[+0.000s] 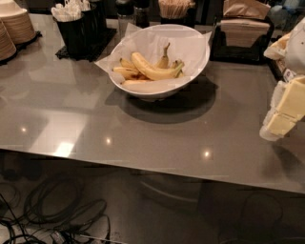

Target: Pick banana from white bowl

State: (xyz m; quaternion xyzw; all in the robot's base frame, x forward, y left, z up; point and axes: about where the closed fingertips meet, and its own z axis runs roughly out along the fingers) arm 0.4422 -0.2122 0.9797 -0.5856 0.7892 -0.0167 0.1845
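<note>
The white bowl [157, 91] stands on the grey table at centre back, lined with white paper. Several bananas lie in it. The banana [152, 70] is the longest and plumpest, smooth yellow, lying across the top with its stem end toward the right. Smaller bananas lie behind and to the left of it. My gripper [272, 129], cream-coloured, hangs at the right edge of the view above the table. It is well to the right of the bowl and nearer the front, touching nothing.
Stacked tan paper bowls [14, 28] stand at the back left. A black holder with white packets [76, 28] is beside them. Wooden stirrers [174, 9] and a napkin holder [243, 28] stand behind the bowl. Cables [57, 214] lie on the floor below the table's front edge.
</note>
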